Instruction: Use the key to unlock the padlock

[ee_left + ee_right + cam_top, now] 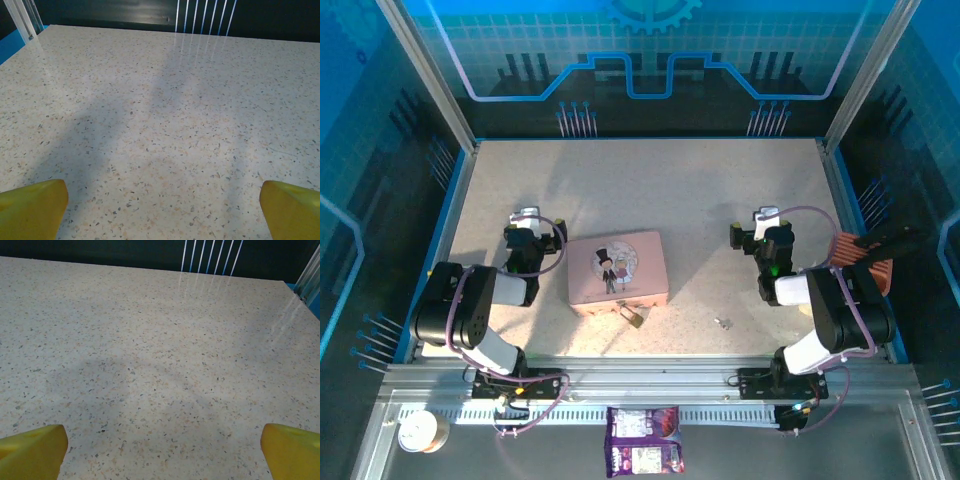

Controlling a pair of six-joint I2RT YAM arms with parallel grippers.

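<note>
A: Where to look for the padlock [635, 317]?
B: Right at the 6 o'clock edge of the pink tin [618, 270], mid-table, touching its near wall. Cannot tell whether hooked to a clasp.
A: And the key [723, 322]?
B: At 3 o'clock from the padlock, apart from it, flat on the bare speckled table [700, 190], close to the 6 o'clock rail.
A: Any word on the left gripper [532, 225]?
B: Just beside the tin at its 9 o'clock, pointing toward 12. From the left wrist [164, 207]: yellow fingertips [32, 207] spread out to the frame's corners, pinching nothing, above bare tabletop.
A: Same for the right gripper [762, 232]?
B: Much the same. At 3 o'clock of the tin, well apart, and at 1 o'clock from the key. From the right wrist [164, 447], with jaws spread wide and nothing gripped.
A: Room for moving?
B: Plenty toward 12 o'clock, with open table up to the far edge and the white rods [200, 15]. Tighter at 3 o'clock, with a brown ribbed object [865, 258] over the blue rim beside the right arm. Beyond the 6 o'clock rail, a purple snack packet [642, 440] and a pale round roll [420, 432].
</note>
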